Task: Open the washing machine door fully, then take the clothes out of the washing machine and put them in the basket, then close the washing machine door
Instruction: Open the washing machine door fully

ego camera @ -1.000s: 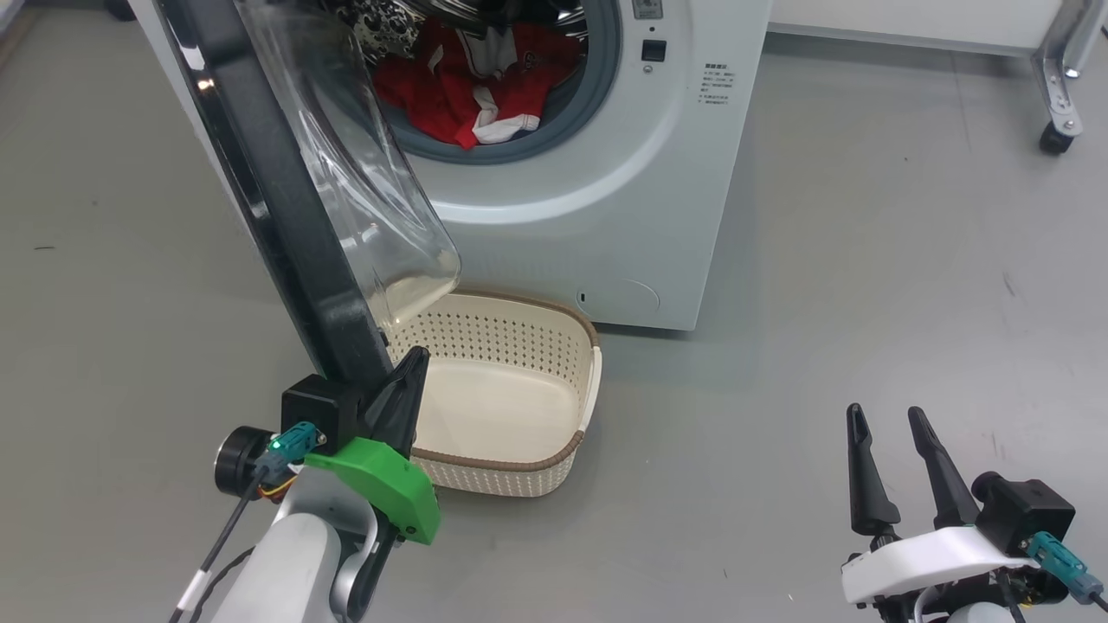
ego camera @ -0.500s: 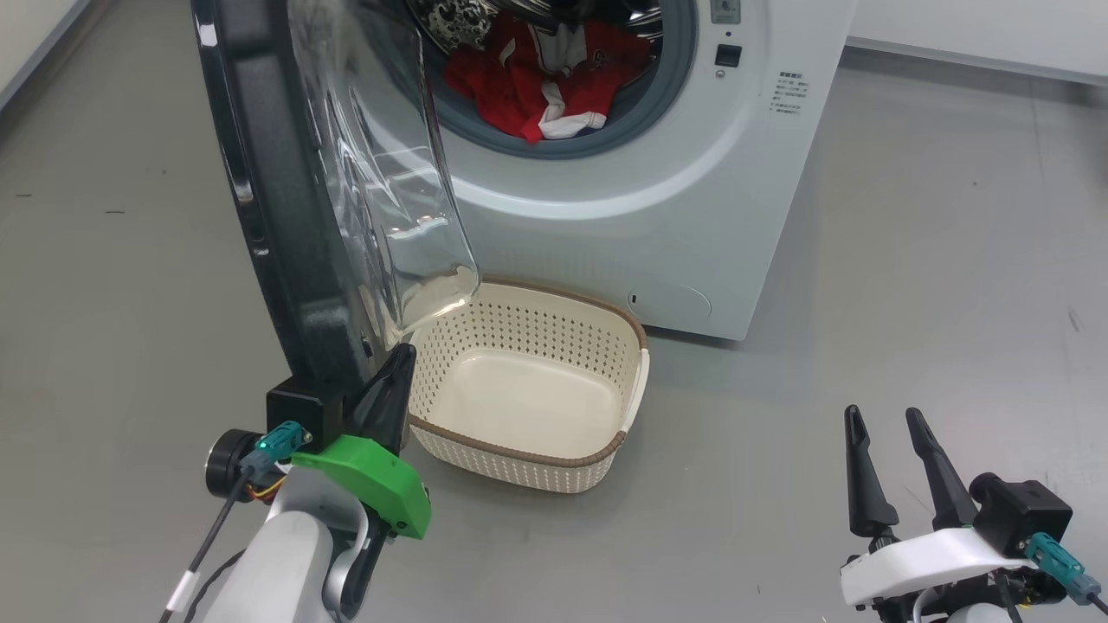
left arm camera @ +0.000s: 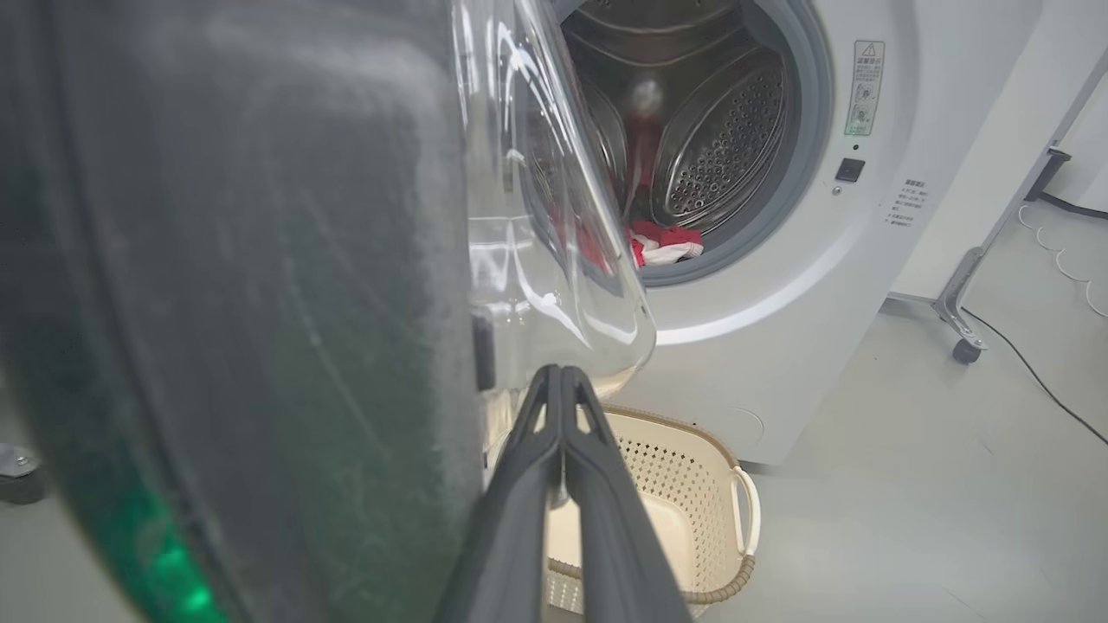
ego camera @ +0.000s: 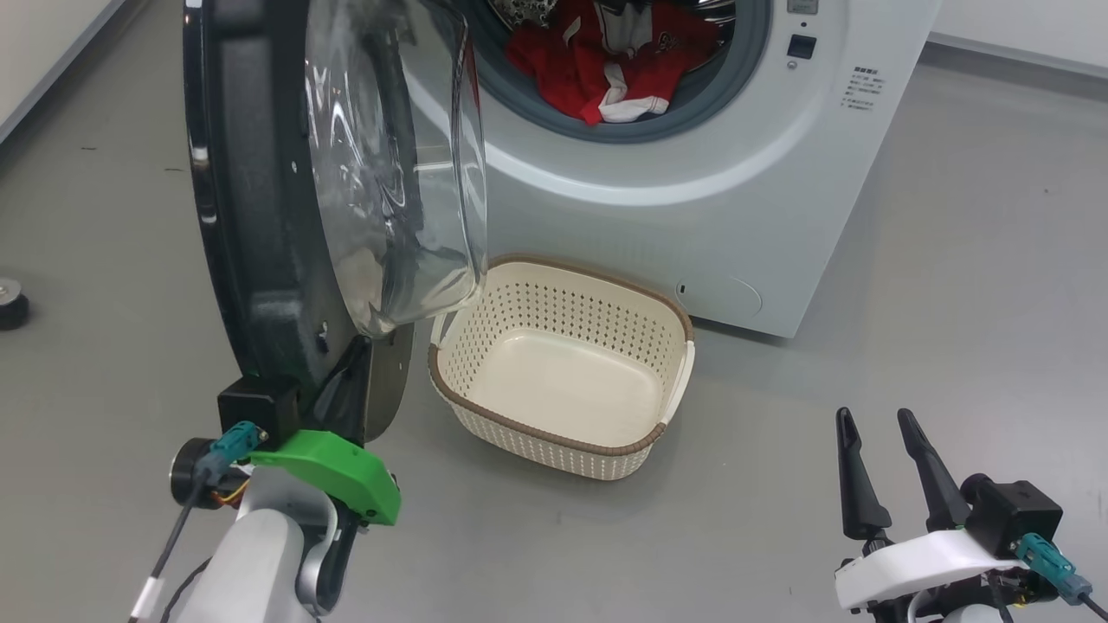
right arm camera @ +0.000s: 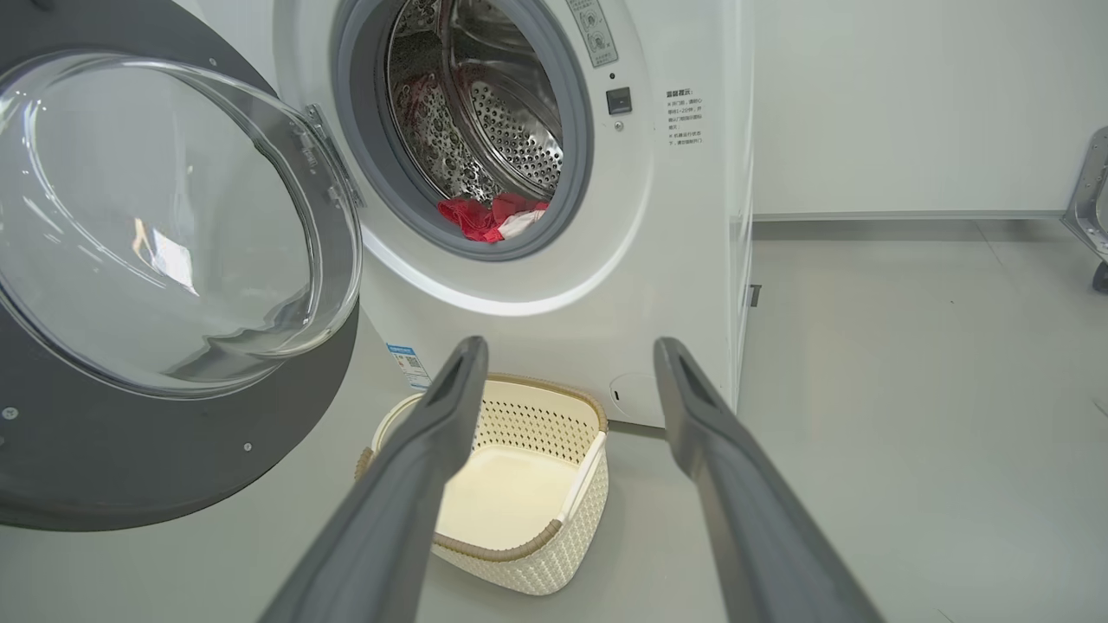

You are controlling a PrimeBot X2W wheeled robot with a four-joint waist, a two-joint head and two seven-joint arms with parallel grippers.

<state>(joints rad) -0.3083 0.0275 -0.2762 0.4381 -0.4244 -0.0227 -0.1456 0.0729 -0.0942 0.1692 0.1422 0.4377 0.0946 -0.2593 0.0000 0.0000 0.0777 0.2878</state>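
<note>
The washing machine [ego camera: 692, 199] stands white, its drum hole uncovered. The washing machine door [ego camera: 251, 216] hangs swung out to the left, glossy black with a clear glass bowl [ego camera: 398, 173]. Red and white clothes [ego camera: 619, 61] lie in the drum's front, also seen as clothes [right arm camera: 489, 216]. The cream basket [ego camera: 666, 342] sits empty on the floor below the drum. My left gripper [ego camera: 359, 346] is shut, its tips against the door's inner face below the bowl; in the left wrist view the left gripper [left arm camera: 554, 372] points past the door [left arm camera: 260, 303]. My right gripper [ego camera: 872, 417] stands open over bare floor, holding nothing.
Grey floor surrounds the machine. A small black castor [ego camera: 10, 303] lies at the far left. A metal frame leg with a wheel [left arm camera: 961, 333] stands right of the machine, with a dark cable [left arm camera: 1039, 381] on the floor near it.
The door has swung further open to the left, with my shut left gripper moving along against it. The head camera has turned too. My right gripper has moved a little, still open.
</note>
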